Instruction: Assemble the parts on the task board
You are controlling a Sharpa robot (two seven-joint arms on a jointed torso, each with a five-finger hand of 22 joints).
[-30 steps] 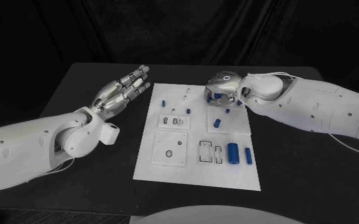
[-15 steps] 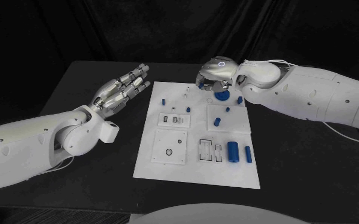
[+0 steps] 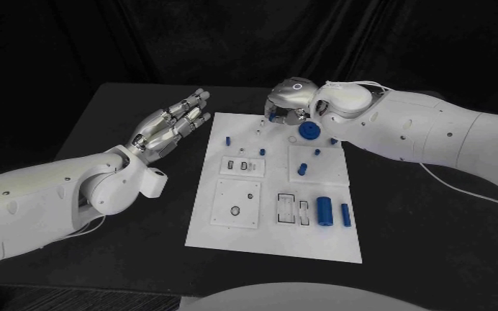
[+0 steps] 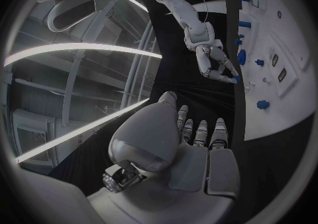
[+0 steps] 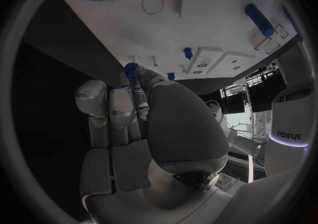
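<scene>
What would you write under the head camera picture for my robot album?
The right hand reaches over the far end of the white task board beside a blue gear, while the left hand hovers open off the board.

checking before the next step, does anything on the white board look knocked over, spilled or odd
Nothing stands out. The white board lies flat on the table, and the blue pieces, including the gear near the right hand, sit in order on it. The left hand hovers open beside the board.

A black table [image 3: 124, 203] stands against a black curtain [image 3: 249, 23] hanging in folds behind its far edge.
</scene>
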